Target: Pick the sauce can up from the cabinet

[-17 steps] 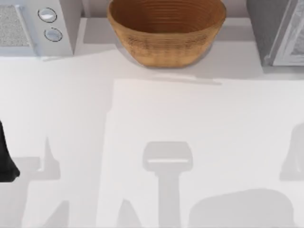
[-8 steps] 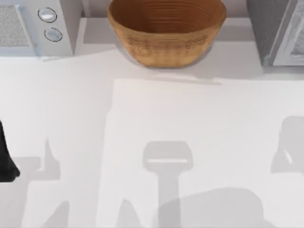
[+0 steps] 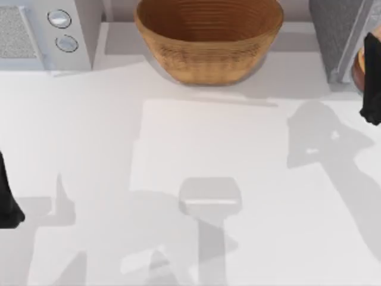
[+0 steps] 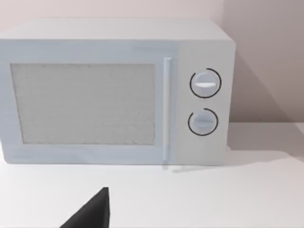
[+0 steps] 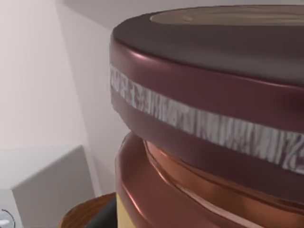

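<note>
White table (image 3: 178, 179) — right pincer (image 3: 371, 83) beside sauce can (image 3: 359, 71), at cabinet (image 3: 334, 36).

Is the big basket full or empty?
Empty. The top view looks into the basket and shows just its bare woven inside.

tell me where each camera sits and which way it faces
Top view: above the table, looking down; basket at the back, left arm at the left edge, right gripper by the cabinet.
Left wrist view: faces the microwave; a dark fingertip shows.
Right wrist view: pressed close to the sauce can.
Shared: microwave, top and left wrist views.
</note>
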